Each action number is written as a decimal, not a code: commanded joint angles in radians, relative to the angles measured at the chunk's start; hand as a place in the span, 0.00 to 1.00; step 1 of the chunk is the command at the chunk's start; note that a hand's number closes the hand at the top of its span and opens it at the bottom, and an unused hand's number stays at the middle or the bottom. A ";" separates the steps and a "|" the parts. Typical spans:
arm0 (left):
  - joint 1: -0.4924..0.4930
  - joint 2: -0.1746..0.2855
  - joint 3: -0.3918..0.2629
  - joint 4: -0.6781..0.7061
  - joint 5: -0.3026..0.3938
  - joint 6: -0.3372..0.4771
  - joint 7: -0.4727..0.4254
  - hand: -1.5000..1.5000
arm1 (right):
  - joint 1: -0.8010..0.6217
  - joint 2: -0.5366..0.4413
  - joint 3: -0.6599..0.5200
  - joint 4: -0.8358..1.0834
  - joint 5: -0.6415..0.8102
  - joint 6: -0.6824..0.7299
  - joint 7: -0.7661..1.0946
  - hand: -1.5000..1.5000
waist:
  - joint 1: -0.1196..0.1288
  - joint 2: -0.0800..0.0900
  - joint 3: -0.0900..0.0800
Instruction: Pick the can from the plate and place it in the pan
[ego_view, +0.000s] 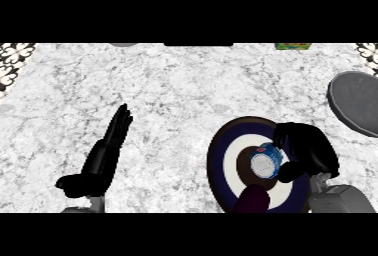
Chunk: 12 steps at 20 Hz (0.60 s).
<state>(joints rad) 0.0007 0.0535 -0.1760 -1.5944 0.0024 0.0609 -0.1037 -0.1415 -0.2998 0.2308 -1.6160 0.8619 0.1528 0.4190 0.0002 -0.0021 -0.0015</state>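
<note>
Blue cylindrical metal can, silver end up and long axis roughly vertical, stands at the centre of the round plate ringed dark blue, white and brown on the grey stone tabletop. Left to right: the black left hand rests well apart, fingers straight and pressed together; the black right hand, the nearer one, curls its fingers round the can from the right; the grey round pan lies beyond, up and to the right.
</note>
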 joint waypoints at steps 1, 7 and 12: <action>-0.074 0.034 0.072 0.047 0.046 -0.046 0.009 0.50 | -0.049 0.075 0.020 -0.014 0.098 -0.049 0.111 1.00 | 0.000 0.002 0.001; -0.042 0.009 0.030 0.047 0.006 -0.023 -0.009 0.50 | -0.182 0.118 -0.012 -0.039 0.238 -0.173 0.220 1.00 | 0.001 0.001 0.001; -0.073 -0.019 0.022 0.036 -0.006 0.002 0.037 0.50 | -0.172 0.102 -0.103 -0.124 0.206 -0.226 0.197 1.00 | -0.004 0.001 0.002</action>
<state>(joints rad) -0.0411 0.0603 -0.1442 -1.5701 0.0125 0.0400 -0.0914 -0.2902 -0.2110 0.1740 -1.6932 1.0648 -0.0269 0.6017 -0.0011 -0.0016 -0.0003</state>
